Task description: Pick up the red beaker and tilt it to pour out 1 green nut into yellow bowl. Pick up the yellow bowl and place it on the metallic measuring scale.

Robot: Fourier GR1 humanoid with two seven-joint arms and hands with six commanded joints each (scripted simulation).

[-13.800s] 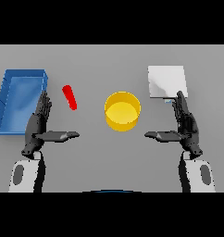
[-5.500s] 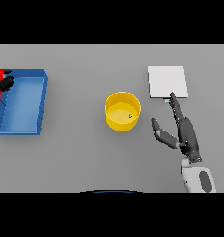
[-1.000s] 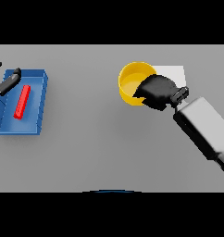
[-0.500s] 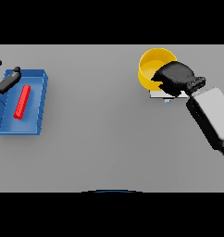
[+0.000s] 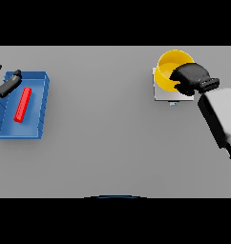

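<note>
My right hand is curled over the near rim of the yellow bowl, holding it above the metallic measuring scale, which sits up at about two o'clock on the grey table. The bowl looks tilted toward me, its low edge over the scale's plate; I cannot tell whether it touches. I judge the bowl light and stiff with a smooth, slippery wall, so a pinch over the rim is the sensible hold, kept level so the nut stays inside; the nut itself is hidden. My left hand rests at nine o'clock, fingers relaxed, beside the blue tray where the red beaker lies flat.
</note>
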